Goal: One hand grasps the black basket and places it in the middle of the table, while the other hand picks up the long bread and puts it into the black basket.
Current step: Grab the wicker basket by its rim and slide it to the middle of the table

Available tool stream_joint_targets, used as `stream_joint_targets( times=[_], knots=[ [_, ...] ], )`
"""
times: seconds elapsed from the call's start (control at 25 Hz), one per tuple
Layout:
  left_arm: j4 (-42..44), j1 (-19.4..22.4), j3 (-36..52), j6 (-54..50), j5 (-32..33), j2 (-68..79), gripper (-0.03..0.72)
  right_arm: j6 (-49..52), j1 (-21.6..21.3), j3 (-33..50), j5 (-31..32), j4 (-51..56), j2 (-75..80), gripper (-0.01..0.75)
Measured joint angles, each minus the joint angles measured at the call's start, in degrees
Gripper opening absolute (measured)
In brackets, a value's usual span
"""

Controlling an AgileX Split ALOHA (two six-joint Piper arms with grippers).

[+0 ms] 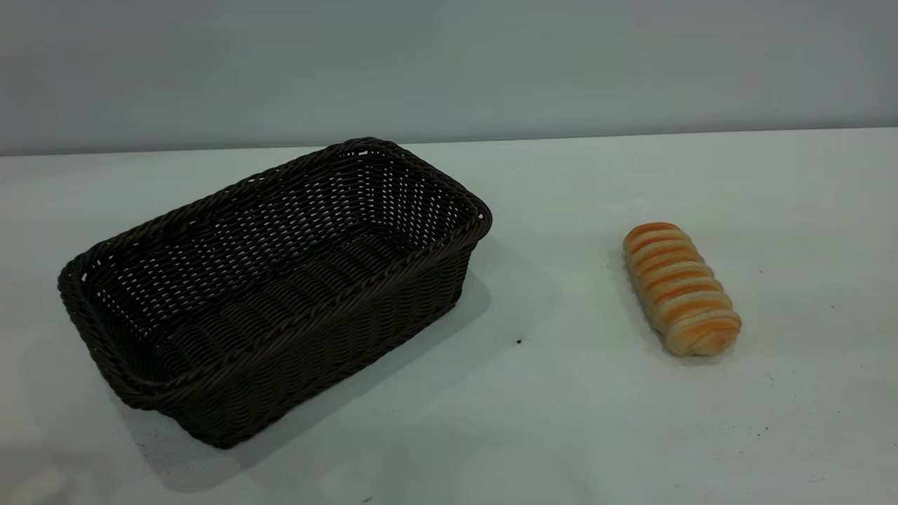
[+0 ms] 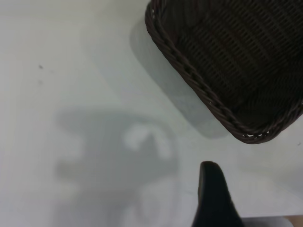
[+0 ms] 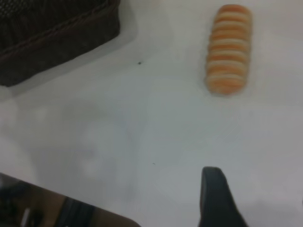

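The black basket (image 1: 337, 294) stands empty on the left half of the white table (image 1: 561, 421), turned at an angle. The long bread (image 1: 680, 287) lies on the table to its right, well apart from it. Neither arm shows in the exterior view. The left gripper (image 2: 258, 187) hovers over bare table beside a corner of the basket (image 2: 189, 71); one dark finger (image 2: 211, 189) shows, with nothing next to it. The right gripper (image 3: 258, 189) hovers over bare table short of the bread (image 3: 228, 49); one finger (image 3: 213, 194) shows, and a basket corner (image 3: 57, 38) is in view. Both grippers are empty.
A grey wall runs behind the table's far edge (image 1: 631, 135). A tiny dark speck (image 1: 519, 341) lies between basket and bread. The near table edge shows in the right wrist view (image 3: 71, 201).
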Motion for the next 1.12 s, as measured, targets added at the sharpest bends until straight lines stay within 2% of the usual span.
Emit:
stream_joint_targets(
  times=[0.08, 0.2, 0.28, 0.36, 0.64, 0.84, 1.0, 1.12],
  knots=[
    [-0.56, -1.31, -1.29, 0.0, -0.46, 5.01, 0.513, -1.71, 0.0, -1.77, -0.76, 1.1, 5.16, 0.414],
    [-0.68, -6.58, -2.13, -0.58, -2.62, 10.71, 0.513, -3.06, 0.0, -2.81, -2.11, 2.26, 10.5, 0.414],
    [-0.52, -10.05, -2.29, -3.17, -4.39, 13.83, 0.506, -3.96, 0.0, -2.87, -2.34, 2.34, 12.64, 0.414],
    [0.83, -11.42, -2.38, -7.34, -5.69, 16.81, 0.497, -4.76, 0.0, -2.87, -2.65, 2.34, 13.48, 0.414],
    [2.75, -11.43, -2.38, -27.39, -7.66, 22.96, 0.489, -4.82, 0.0, -2.87, -5.33, 4.37, 13.43, 0.414],
    [5.85, -11.43, -2.5, -44.51, -12.22, 27.25, 0.489, -4.82, 0.0, -2.87, -6.39, 4.82, 13.27, 0.414],
    [10.13, -11.43, -2.5, -54.49, -12.9, 32.36, 0.488, -4.82, 0.0, -2.87, -6.51, 4.76, 13.27, 0.414],
    [11.12, -11.43, -2.5, -57.71, -15.47, 36.59, 0.488, -4.82, 0.0, -2.87, -6.51, 4.72, 13.25, 0.414]
  ],
)
